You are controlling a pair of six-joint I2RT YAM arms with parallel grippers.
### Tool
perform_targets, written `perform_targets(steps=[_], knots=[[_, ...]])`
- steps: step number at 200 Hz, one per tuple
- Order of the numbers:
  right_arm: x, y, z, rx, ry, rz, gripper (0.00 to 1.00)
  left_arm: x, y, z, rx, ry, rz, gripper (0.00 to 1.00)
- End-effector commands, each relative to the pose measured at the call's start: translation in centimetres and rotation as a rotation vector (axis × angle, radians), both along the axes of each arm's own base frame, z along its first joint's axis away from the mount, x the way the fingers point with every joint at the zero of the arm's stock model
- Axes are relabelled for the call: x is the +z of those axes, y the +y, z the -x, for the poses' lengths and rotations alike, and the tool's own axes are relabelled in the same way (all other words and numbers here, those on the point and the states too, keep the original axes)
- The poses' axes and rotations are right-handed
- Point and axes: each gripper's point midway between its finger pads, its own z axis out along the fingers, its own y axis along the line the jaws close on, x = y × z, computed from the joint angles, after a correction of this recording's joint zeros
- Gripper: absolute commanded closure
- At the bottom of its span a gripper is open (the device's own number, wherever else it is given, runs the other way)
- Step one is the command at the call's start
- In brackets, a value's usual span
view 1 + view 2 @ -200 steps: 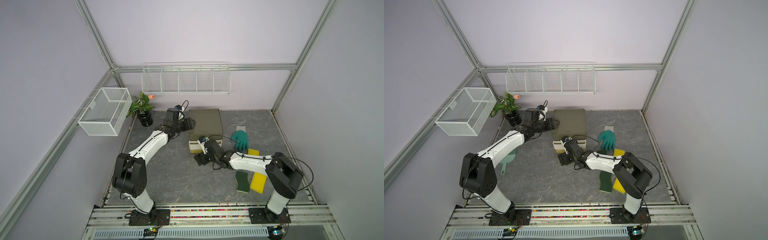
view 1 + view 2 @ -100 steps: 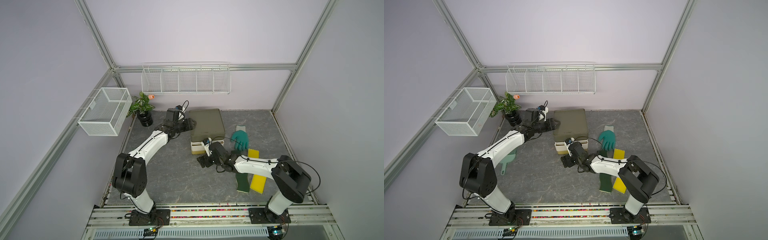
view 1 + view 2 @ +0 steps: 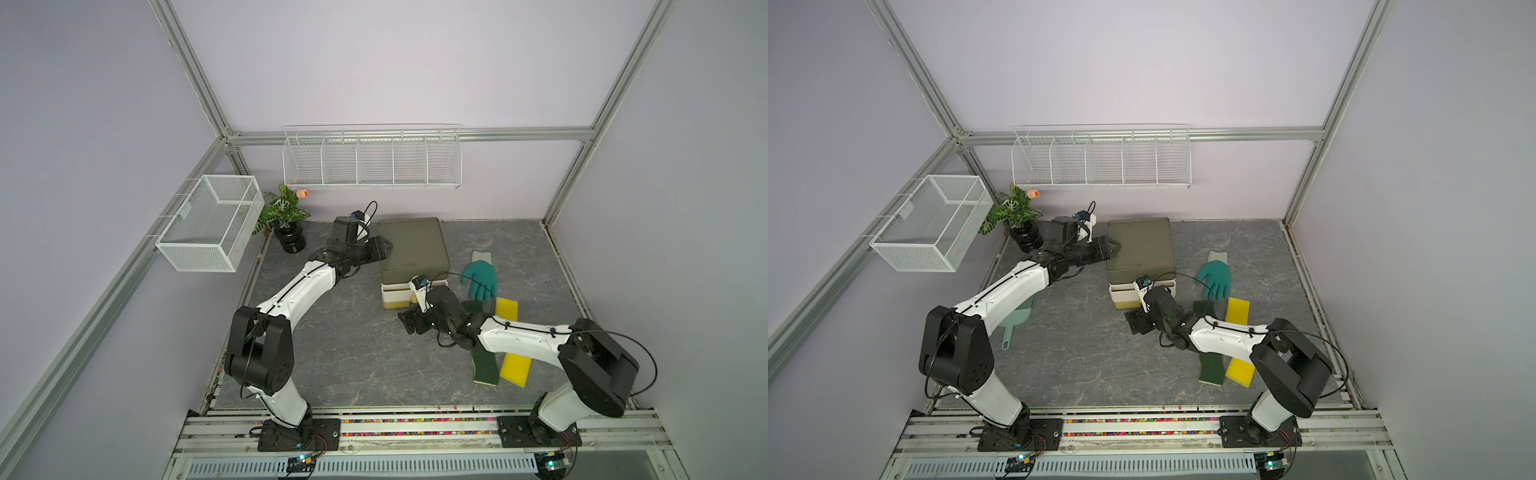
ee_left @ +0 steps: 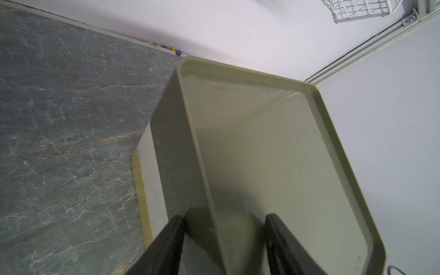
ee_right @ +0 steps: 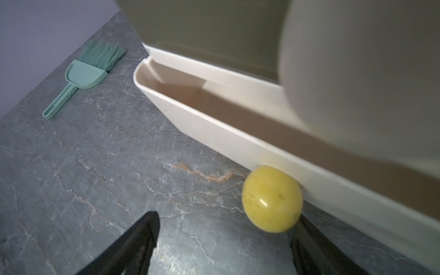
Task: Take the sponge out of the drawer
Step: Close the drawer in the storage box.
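My right gripper [image 5: 223, 247] has backed away, jaws apart, from the yellow knob [image 5: 272, 199]; the drawer [image 5: 214, 133] now stands slightly open. My left gripper [image 4: 223, 235] clamps the cabinet's [image 3: 413, 249] edge. No sponge visible inside yet.

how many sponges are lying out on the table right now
2. A dark green sponge and a yellow sponge lie side by side under the right arm, near the teal glove. The drawer is only slightly open, so another may be hidden inside.
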Motion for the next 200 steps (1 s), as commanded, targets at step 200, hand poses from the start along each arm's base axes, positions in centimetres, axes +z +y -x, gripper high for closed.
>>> perform_targets(steps=[200], knots=[[1.8, -0.8, -2.6, -0.073, -0.154, -0.008, 0.11, -5.5, -0.7, 2.7, -0.064, 0.172, -0.070, 0.42]])
